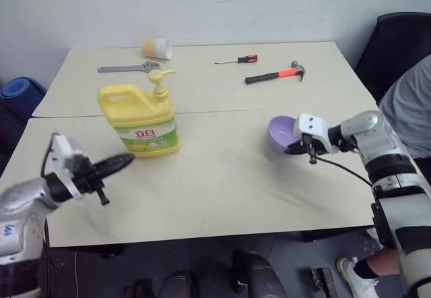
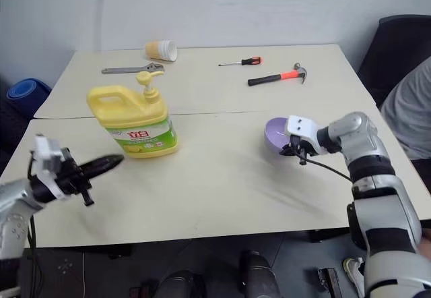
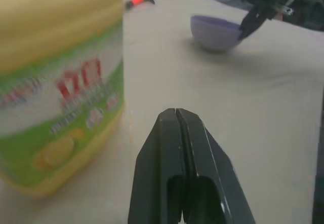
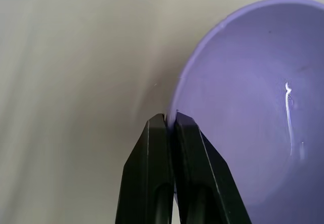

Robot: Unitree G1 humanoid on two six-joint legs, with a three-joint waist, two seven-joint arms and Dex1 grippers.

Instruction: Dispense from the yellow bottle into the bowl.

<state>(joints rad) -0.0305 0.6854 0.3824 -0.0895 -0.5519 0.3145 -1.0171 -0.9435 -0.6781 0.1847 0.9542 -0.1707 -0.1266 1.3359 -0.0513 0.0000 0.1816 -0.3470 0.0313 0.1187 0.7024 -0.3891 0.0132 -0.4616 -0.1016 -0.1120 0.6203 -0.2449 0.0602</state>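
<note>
A: Where's the yellow bottle (image 1: 140,120)?
B: Upright on the surface (image 1: 222,183), left gripper (image 1: 128,160) clenched empty just beside it.
A: And the bowl (image 1: 283,133)?
B: Well apart to the right; right gripper (image 4: 171,118) clenched on its rim.

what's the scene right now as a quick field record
yellow bottle: upright on table, left of centre
bowl: on table, right side, tipped
left gripper: fingers shut, empty, near the bottle's base
right gripper: fingers pinched on the bowl rim
far table: paper cup, wrench, screwdriver, hammer
</note>
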